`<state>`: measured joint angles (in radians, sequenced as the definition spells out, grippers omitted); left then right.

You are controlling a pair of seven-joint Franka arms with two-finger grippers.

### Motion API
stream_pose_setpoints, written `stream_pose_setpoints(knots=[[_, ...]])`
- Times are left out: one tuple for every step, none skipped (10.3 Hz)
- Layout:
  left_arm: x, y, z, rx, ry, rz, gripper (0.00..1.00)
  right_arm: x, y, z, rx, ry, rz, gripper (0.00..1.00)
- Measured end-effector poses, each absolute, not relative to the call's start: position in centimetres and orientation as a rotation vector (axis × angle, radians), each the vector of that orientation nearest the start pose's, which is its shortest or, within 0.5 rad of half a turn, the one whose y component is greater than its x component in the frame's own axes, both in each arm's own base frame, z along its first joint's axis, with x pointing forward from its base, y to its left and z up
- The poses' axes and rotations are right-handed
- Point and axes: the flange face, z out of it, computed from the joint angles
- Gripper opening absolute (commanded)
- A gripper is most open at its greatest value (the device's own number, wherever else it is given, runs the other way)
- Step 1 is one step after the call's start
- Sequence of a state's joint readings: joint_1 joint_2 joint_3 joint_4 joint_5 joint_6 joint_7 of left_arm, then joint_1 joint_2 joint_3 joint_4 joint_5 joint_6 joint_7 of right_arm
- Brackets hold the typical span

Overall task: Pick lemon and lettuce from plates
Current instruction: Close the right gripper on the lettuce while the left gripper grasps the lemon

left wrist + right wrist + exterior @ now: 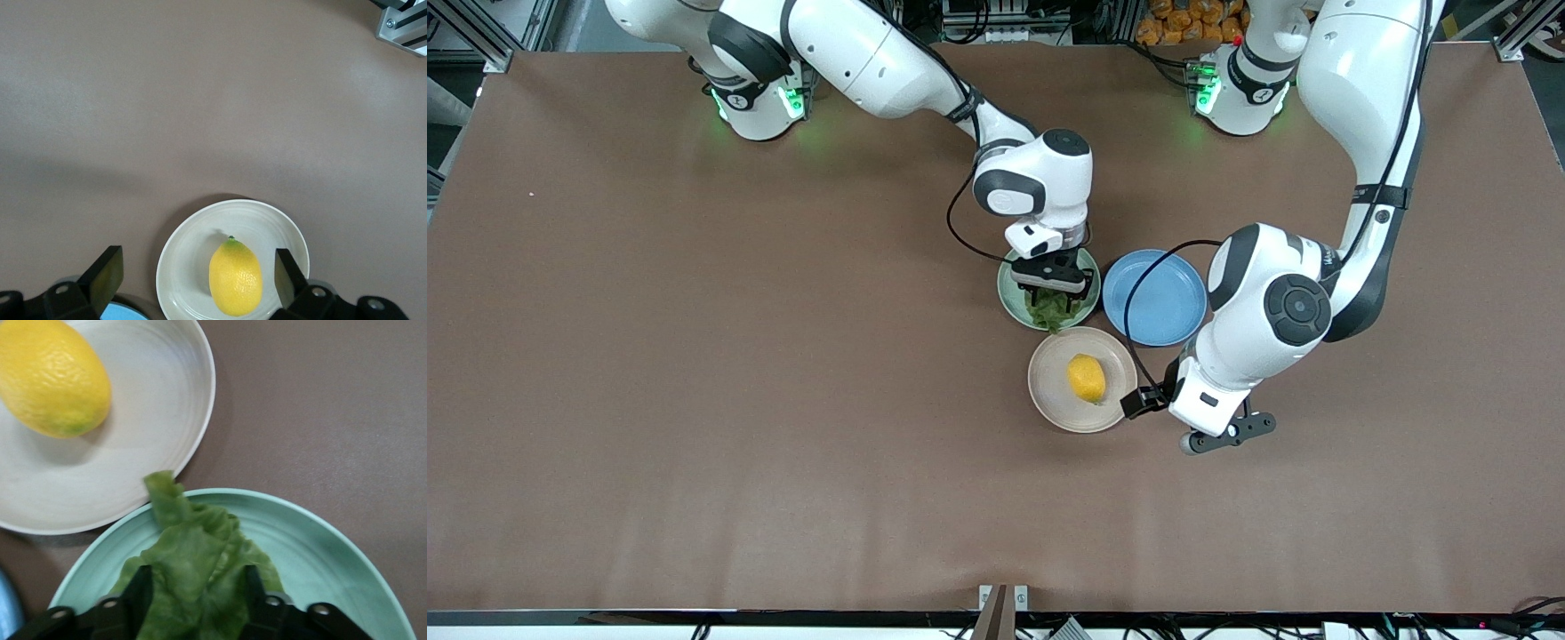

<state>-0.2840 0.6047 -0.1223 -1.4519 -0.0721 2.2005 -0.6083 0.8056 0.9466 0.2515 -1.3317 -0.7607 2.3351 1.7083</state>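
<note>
The lemon (1086, 378) lies on the beige-pink plate (1049, 391). My left gripper (1138, 402) is open at that plate's edge toward the left arm's end. In the left wrist view the lemon (235, 277) lies between the spread fingers (107, 270), close to one of them. The lettuce (1052, 309) lies on the mint green plate (1009, 293). My right gripper (1054, 293) is down on it. In the right wrist view its fingers (143, 593) are closing around the bunched lettuce (197, 567), which still rests on the mint plate (320, 553).
A blue plate (1154, 296) stands beside the mint plate toward the left arm's end, touching both plates' neighbourhood. The right wrist view also shows the lemon (53, 380) on the beige plate (160, 420). Bare brown table lies all around.
</note>
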Motion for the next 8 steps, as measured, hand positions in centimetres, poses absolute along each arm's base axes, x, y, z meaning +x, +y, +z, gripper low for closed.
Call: stream_pose_setpoints(knots=[[67.2,-27.9,34.8,-3.295,-0.431,-0.101,1.00,41.9,62.2,17.9,-3.037,0.375,-0.602,0.00],[67.0,-28.2,34.6,-3.292,-0.417,-0.083,1.00,42.1,62.2,18.0,-3.043,0.351,-0.609,0.00],[66.7,-28.2,34.4,-3.286,-0.391,-0.054,1.00,42.3,62.1,18.0,-3.052,0.328,-0.615,0.00],[66.5,-28.1,34.2,-3.278,-0.352,-0.018,1.00,42.6,61.9,18.1,-3.064,0.324,-0.626,0.00],[66.3,-28.0,34.0,-3.270,-0.330,0.015,1.00,43.2,61.5,18.6,-3.095,0.326,-0.644,0.00],[66.1,-28.0,33.8,-3.264,-0.311,0.040,1.00,43.8,61.2,19.9,-3.114,0.340,-0.649,0.00],[65.9,-28.1,33.6,-3.261,-0.302,0.054,1.00,44.5,61.0,21.9,-3.117,0.348,-0.631,0.00],[65.7,-28.6,33.3,-3.257,-0.290,0.070,1.00,45.5,60.4,24.7,-3.130,0.352,-0.576,0.00]])
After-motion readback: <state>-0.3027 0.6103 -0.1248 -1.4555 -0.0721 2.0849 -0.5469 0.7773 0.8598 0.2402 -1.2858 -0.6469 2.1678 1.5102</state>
